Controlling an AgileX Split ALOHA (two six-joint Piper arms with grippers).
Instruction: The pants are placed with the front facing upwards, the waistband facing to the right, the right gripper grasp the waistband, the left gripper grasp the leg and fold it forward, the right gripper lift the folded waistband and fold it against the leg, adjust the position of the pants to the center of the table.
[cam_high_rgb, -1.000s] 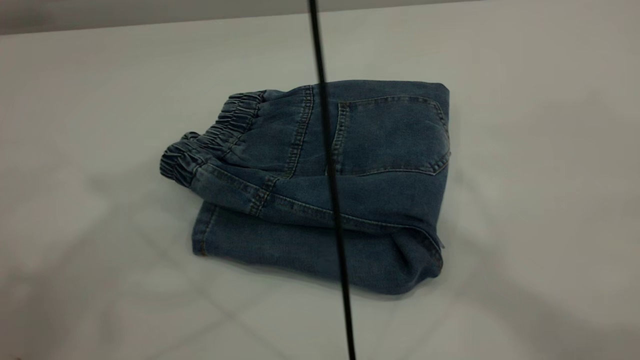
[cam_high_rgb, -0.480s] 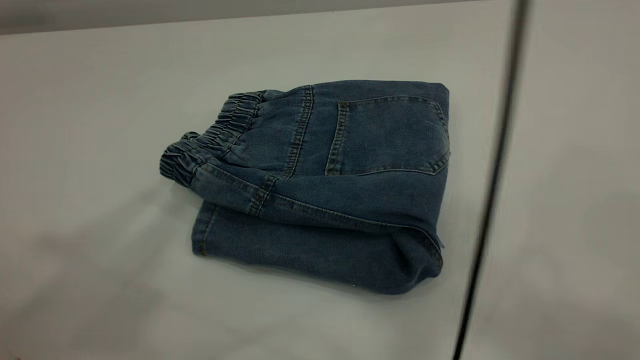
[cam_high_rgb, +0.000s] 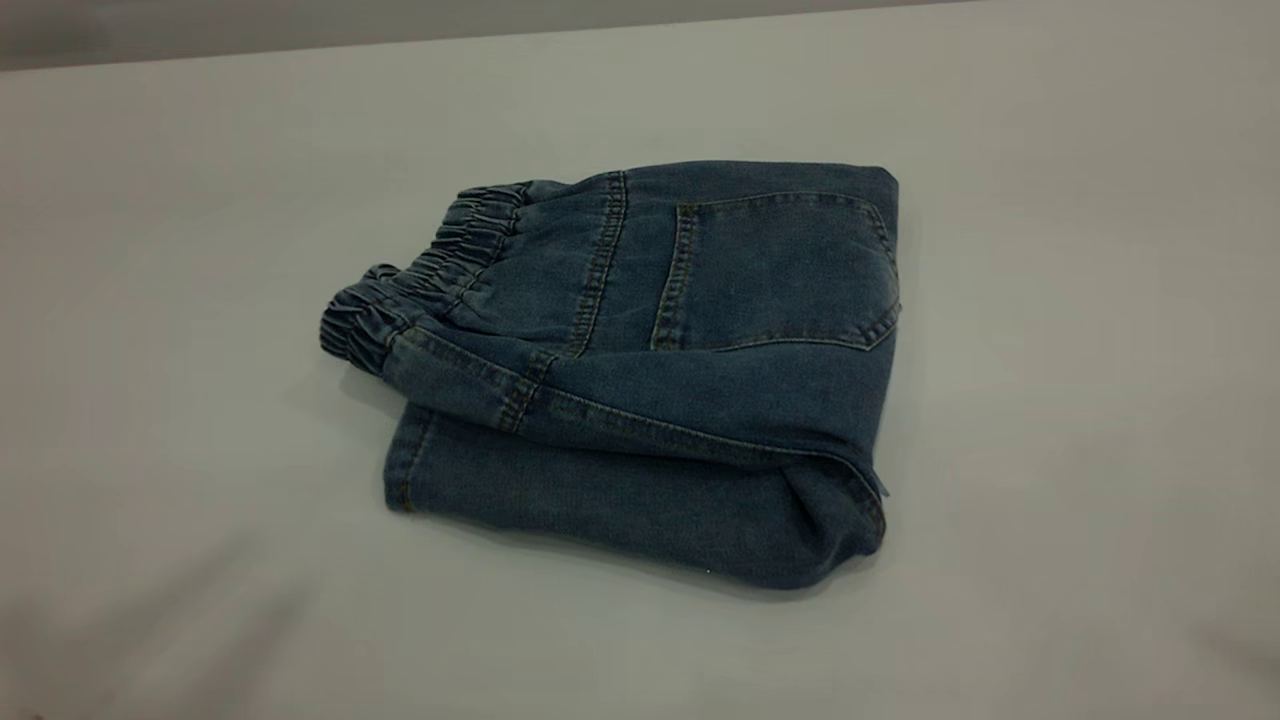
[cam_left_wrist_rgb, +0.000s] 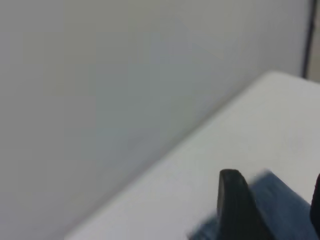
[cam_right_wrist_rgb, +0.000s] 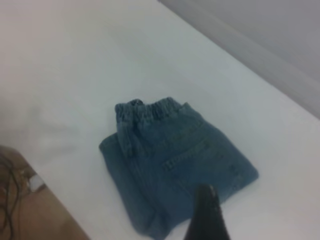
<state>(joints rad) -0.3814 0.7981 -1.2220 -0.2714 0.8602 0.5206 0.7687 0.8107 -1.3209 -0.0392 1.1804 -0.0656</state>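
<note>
The pants (cam_high_rgb: 640, 370) are lying folded, well inside the table (cam_high_rgb: 1080, 300) edges. The left gripper (cam_left_wrist_rgb: 272, 210) is hanging spread above them, holding nothing; whether the right gripper (cam_right_wrist_rgb: 207, 217) is spread is unclear.

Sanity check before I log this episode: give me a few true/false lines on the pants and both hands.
1. The pants lie folded on the table. True.
2. A hand is gripping the waistband. False: nothing touches the pants.
3. A back pocket faces up. True.
4. The elastic waistband points to the exterior view's right. False: it points left.
5. The right hand hangs above the pants. True.
</note>
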